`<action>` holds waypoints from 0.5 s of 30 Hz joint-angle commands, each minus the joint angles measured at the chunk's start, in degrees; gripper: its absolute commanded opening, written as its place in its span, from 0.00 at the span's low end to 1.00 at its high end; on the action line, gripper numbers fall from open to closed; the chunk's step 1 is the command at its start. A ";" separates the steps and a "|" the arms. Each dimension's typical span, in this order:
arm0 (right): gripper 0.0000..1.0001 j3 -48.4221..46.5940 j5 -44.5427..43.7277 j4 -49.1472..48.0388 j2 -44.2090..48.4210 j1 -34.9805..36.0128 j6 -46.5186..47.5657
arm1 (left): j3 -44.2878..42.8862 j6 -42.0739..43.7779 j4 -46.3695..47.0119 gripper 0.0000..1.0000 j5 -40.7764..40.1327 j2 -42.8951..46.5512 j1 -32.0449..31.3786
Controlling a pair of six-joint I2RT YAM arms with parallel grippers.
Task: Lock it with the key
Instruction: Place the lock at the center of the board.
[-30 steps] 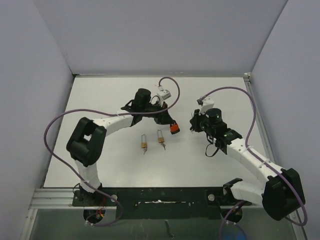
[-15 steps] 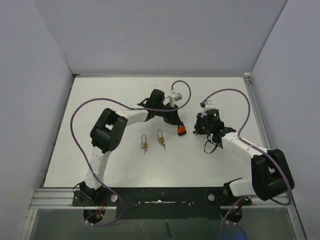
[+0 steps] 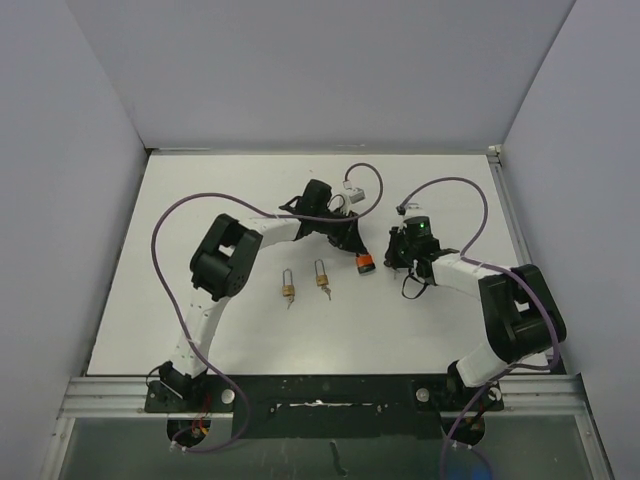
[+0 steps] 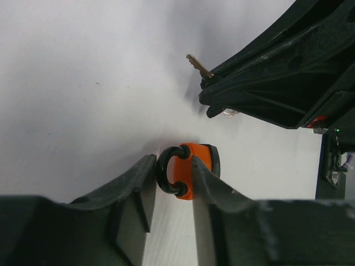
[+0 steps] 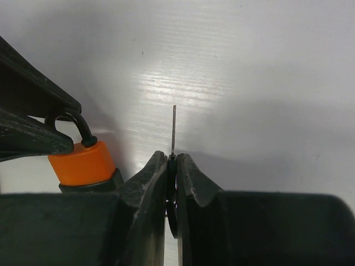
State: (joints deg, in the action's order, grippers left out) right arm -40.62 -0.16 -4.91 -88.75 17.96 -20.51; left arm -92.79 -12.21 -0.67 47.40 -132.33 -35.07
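Note:
An orange padlock (image 3: pixel 364 263) with a black shackle rests on the white table (image 3: pixel 200 200). My left gripper (image 4: pixel 173 177) is letting go of the orange padlock (image 4: pixel 191 169), its fingers opening around the shackle end. My right gripper (image 5: pixel 172 160) is shut on a key (image 5: pixel 173 130); the thin blade sticks out ahead of the fingertips. The padlock (image 5: pixel 83 163) shows at the left of the right wrist view, beside the key and apart from it. The key blade (image 4: pixel 198 65) also shows in the left wrist view, above the padlock. Both grippers meet near mid-table, the right gripper (image 3: pixel 393 258) just right of the padlock.
Two small brass padlocks (image 3: pixel 287 288) (image 3: pixel 321 276) with keys in them lie on the table in front of the left arm. Purple cables loop over both arms. Grey walls close the table at left, back and right.
Both arms have drawn inward. The left gripper carried the orange padlock slightly right and nearer, and the right gripper with the key came down beside it.

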 commanded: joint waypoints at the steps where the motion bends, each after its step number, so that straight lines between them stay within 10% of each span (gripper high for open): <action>1: 0.02 -1.59 -0.01 -3.33 -0.68 -0.38 -0.39 | -3.46 -1.26 3.56 0.35 1.46 -1.39 1.07; 15: 0.41 0.46 -1.33 -6.15 5.27 -0.29 1.17 | -3.18 -8.39 13.10 0.57 2.85 0.53 4.61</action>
State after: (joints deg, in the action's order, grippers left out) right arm -40.49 0.03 -6.57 -88.90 17.93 -19.94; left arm -94.52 -18.57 6.55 48.64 -133.32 -31.35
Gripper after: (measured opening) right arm 0.402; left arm 0.564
